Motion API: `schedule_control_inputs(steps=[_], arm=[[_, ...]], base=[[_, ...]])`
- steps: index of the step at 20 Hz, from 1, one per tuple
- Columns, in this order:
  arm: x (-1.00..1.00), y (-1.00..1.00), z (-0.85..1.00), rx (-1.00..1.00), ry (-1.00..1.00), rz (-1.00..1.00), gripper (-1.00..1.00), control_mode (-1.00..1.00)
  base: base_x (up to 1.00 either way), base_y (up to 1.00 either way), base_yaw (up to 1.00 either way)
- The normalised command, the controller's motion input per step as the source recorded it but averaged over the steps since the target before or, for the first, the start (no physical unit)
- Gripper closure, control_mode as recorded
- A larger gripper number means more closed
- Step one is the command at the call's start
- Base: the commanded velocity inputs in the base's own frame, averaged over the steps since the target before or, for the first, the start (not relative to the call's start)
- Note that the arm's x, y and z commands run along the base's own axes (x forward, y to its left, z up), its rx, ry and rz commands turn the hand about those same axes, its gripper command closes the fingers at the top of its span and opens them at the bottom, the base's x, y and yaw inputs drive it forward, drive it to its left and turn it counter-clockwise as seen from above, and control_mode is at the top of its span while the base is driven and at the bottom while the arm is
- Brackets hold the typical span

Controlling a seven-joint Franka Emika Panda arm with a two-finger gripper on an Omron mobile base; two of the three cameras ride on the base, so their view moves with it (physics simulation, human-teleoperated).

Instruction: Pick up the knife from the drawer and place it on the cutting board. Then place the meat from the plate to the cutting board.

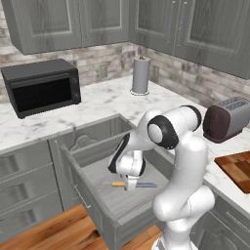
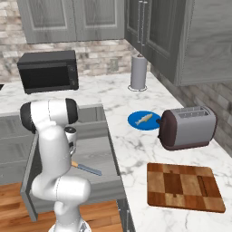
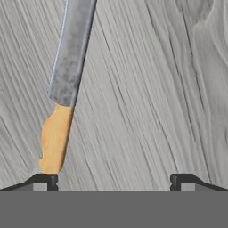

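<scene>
The wide grey drawer (image 1: 103,181) stands pulled out, and the knife (image 1: 145,185) lies flat on its floor, orange-tan handle to the left. My gripper (image 1: 131,184) hangs low inside the drawer over the knife. In the hand view the gripper (image 3: 113,182) is open, with nothing between its fingers. The knife (image 3: 67,75) lies off to the left, its handle end just above the left fingertip (image 3: 44,181). The blue plate (image 2: 136,122) holds the meat (image 2: 144,118) on the counter. The cutting board (image 2: 183,186) lies bare at the counter's near end.
A toaster (image 2: 188,127) stands between plate and cutting board. A black microwave (image 1: 41,88) and a paper towel roll (image 1: 141,74) stand at the back of the counter. Narrow stacked drawers (image 1: 24,180) sit left of the open drawer. Wall cabinets hang overhead.
</scene>
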Motion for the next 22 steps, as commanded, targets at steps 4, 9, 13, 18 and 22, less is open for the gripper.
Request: schedule_control_inputs(steps=[4, 9, 13, 18, 22], arm=[[0.02, 0.0, -0.12, -0.01, 0.02, -0.08, -1.0, -1.0], [0.07, 0.0, -0.12, -0.03, 0.01, -0.11, -1.0, -1.0], [0.07, 0.01, -0.16, -0.06, 0.01, -0.11, -1.0, -1.0], [0.1, 0.07, -0.04, -0.06, 0.02, -0.13, -1.0, -1.0], [0.06, 0.07, 0.0, -0.04, 0.03, -0.14, -1.0, -1.0]], base=[[0.0, 0.0, 0.0], [0.0, 0.0, 0.0], [0.0, 0.0, 0.0], [0.0, 0.0, 0.0], [0.0, 0.0, 0.0]])
